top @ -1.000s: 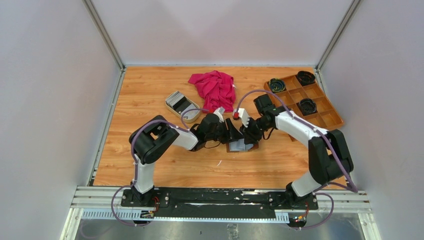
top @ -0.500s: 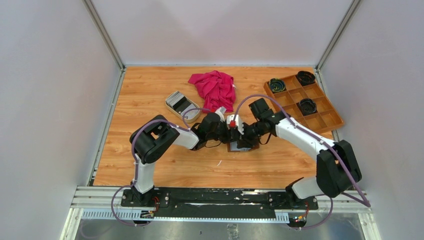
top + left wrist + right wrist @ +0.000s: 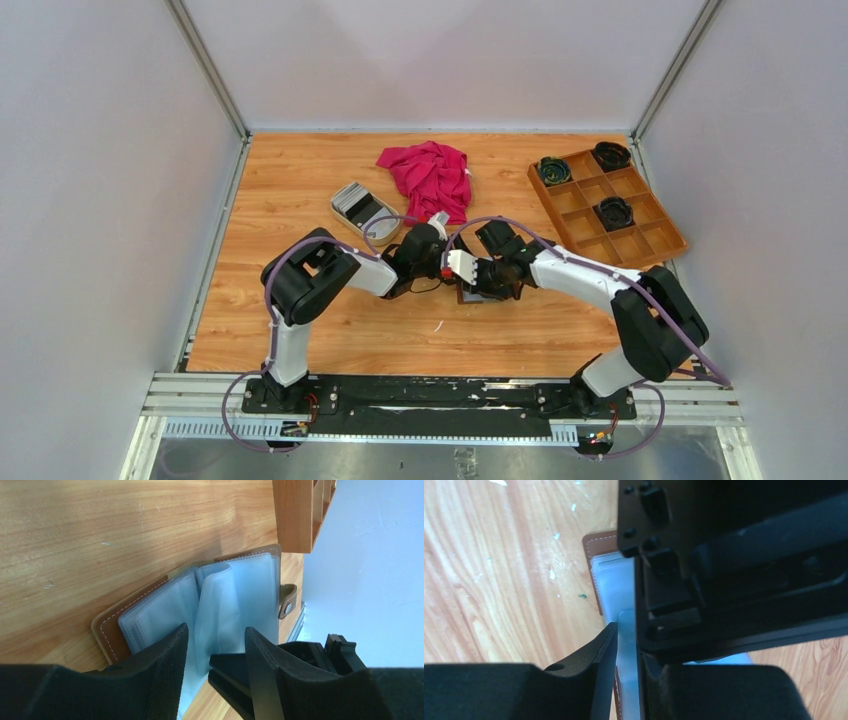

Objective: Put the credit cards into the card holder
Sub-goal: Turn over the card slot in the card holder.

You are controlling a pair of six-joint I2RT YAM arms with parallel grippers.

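The card holder [image 3: 107, 625] lies open on the table, a brown leather wallet with clear plastic sleeves [image 3: 225, 595] fanned up and its snap tab [image 3: 287, 602] at the far side. From above, both grippers hide most of the card holder [image 3: 476, 297]. My left gripper [image 3: 215, 647] is open, its fingers straddling a raised sleeve and one finger of the right gripper. My right gripper [image 3: 626, 647] is closing on a sleeve [image 3: 616, 585] in its narrow gap. The credit cards [image 3: 351, 199] lie stacked in a beige dish [image 3: 378, 226] to the left.
A crumpled red cloth [image 3: 428, 175] lies behind the grippers. A wooden compartment tray [image 3: 640, 240] with dark round items stands at the right; its corner [image 3: 295, 515] shows in the left wrist view. The two arms meet closely over the card holder.
The right arm lowered a little onto the card holder and its jaws narrowed around a sleeve. The left arm and its jaws stayed as they were.
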